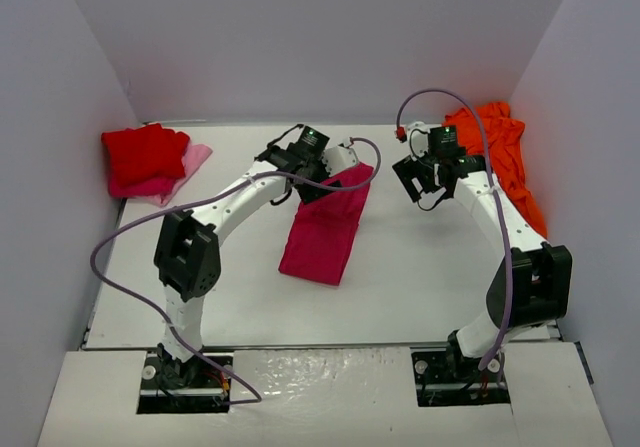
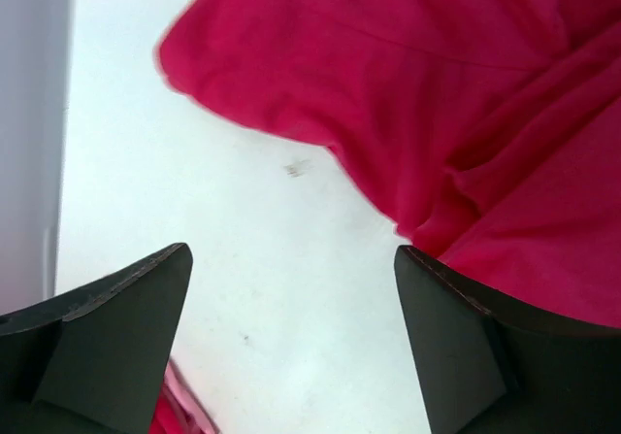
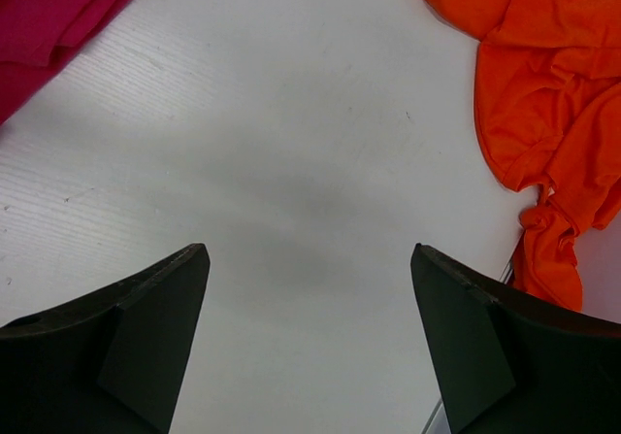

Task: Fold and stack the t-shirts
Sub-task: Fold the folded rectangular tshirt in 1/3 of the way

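A long-folded magenta t-shirt (image 1: pixel 322 232) lies mid-table (image 1: pixel 430 267), with the left gripper (image 2: pixel 291 251) spread empty over its far end. The red t-shirt (image 1: pixel 143 150) rests on pink cloth (image 1: pixel 195 157) at the far left corner. The orange t-shirt (image 1: pixel 500 147) is crumpled along the right edge beside the right gripper (image 3: pixel 309 250), which is spread and empty.

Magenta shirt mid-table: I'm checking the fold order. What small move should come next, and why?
Probably lower the left tool onto the magenta shirt's far end and grip: it lies as a long strip, not yet halved, and the tool hovers open just above it, holding nothing.

Soft matt cloth t-shirts (image 1: pixel 325 232), smooth white table (image 3: pixel 291 162), matt black left claw (image 2: pixel 291 251).
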Robot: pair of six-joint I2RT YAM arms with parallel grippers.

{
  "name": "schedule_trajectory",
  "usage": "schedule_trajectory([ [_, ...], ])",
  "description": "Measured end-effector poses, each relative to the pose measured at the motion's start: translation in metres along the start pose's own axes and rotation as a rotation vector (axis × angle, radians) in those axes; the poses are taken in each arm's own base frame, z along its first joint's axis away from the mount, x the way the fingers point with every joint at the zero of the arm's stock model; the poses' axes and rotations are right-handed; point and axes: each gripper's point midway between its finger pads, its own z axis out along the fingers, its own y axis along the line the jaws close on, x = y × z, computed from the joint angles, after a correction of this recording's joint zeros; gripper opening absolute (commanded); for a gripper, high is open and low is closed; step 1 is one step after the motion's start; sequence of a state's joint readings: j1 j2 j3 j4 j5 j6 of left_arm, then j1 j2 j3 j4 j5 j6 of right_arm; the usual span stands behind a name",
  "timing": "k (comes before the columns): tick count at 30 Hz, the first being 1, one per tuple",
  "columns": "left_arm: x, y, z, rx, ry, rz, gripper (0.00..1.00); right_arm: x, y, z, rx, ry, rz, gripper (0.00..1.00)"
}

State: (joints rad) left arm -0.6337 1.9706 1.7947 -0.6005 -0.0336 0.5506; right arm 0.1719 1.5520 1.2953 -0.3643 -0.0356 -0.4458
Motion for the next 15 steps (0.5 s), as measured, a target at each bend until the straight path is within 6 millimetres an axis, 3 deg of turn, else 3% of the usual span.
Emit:
schedule_trajectory([
  [2,-0.002,0.011,-0.013,-0.026,-0.02,-0.017,0.82,0.0,0.0,0.0,0.002,0.001,0.0,0.74],
  [3,-0.003,0.015,-0.02,-0.031,-0.032,-0.024,0.79,0.0,0.0,0.0,0.002,0.001,0.0,0.64],
  [5,-0.001,0.013,-0.031,-0.016,-0.043,-0.027,0.68,-0.001,0.001,-0.001,-0.003,-0.003,0.001,0.34],
  [6,0.001,0.007,-0.036,0.003,-0.054,-0.025,0.61,-0.001,0.003,-0.001,-0.017,-0.009,0.003,0.26],
  [8,0.012,-0.015,-0.046,0.072,-0.054,-0.009,0.24,-0.004,0.012,-0.003,-0.067,-0.018,-0.007,0.13],
  [10,0.029,-0.038,-0.053,0.135,-0.035,-0.002,0.05,-0.013,0.027,-0.005,-0.126,-0.036,-0.026,0.03],
  [11,0.038,-0.05,-0.056,0.166,-0.018,0.003,0.0,-0.019,0.036,-0.006,-0.155,-0.049,-0.039,0.0],
  [15,0.069,-0.078,-0.058,0.23,0.035,-0.004,0.0,-0.049,0.085,0.004,-0.303,-0.051,-0.124,0.0],
])
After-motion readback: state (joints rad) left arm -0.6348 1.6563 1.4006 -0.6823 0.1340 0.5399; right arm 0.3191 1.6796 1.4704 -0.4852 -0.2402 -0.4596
